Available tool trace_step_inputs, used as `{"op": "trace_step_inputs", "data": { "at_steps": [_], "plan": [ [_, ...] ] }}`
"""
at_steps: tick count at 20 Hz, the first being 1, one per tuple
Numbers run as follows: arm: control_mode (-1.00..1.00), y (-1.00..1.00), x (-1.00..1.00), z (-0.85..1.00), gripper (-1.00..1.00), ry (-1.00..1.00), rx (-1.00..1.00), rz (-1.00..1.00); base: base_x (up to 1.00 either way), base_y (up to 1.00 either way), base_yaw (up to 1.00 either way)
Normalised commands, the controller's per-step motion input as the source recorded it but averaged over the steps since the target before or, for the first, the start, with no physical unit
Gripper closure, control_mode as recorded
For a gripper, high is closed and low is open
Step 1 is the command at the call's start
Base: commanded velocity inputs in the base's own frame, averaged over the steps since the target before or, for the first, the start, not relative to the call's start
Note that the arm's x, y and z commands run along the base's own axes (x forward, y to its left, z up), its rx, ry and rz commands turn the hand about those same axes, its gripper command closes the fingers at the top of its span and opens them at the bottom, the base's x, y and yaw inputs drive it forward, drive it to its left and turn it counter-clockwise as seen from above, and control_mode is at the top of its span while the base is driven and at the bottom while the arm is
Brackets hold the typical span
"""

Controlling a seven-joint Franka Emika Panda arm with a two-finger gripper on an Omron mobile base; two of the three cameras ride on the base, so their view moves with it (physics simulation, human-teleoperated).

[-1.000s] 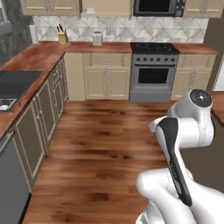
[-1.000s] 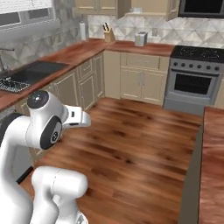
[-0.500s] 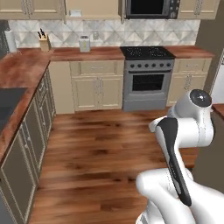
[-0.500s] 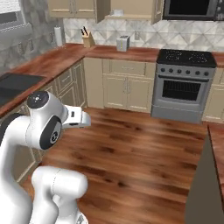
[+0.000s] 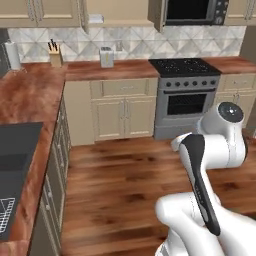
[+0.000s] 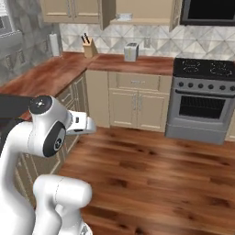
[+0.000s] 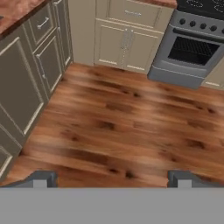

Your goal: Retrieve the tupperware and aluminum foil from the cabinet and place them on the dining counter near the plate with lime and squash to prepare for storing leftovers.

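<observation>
The cabinet [image 5: 125, 10] hangs on the far wall with both doors swung open, left of the microwave; it also appears at the top of the right base view [image 6: 142, 8]. On its shelf lies a small pale flat thing, apparently the tupperware [image 5: 95, 19] [image 6: 124, 17], too small to make out clearly. My gripper [image 7: 111, 179] is open and holds nothing; it points down at the wooden floor, far below and short of the cabinet. The aluminum foil, the dining counter and the plate with lime and squash are out of view.
Under the cabinet a reddish-brown countertop [image 5: 125, 70] carries a silver toaster [image 5: 106, 56], a knife block [image 5: 56, 57] and a paper towel roll [image 5: 12, 55]. A stove [image 5: 187, 95] stands to the right. A counter with a sink [image 5: 12, 165] runs along the left. Open floor [image 7: 118, 113] lies ahead.
The whole scene has shifted and grown, so the base has driven closer to the far wall. The arm's pose is the same and the gripper stays open.
</observation>
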Motion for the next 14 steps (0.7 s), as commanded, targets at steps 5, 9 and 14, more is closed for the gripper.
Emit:
{"op": "trace_step_inputs", "data": {
  "at_steps": [5, 9, 14],
  "plan": [
    [1.00, 0.00, 0.00, 0.00, -1.00, 0.00, 0.00, 0.00, 1.00, 0.28, -0.10],
    [1.00, 0.00, 0.00, 0.00, -1.00, 0.00, 0.00, 0.00, 1.00, 0.00, -0.14],
    [1.00, 0.00, 0.00, 0.00, -1.00, 0.00, 0.00, 0.00, 1.00, 0.03, -0.12]
  ]
}}
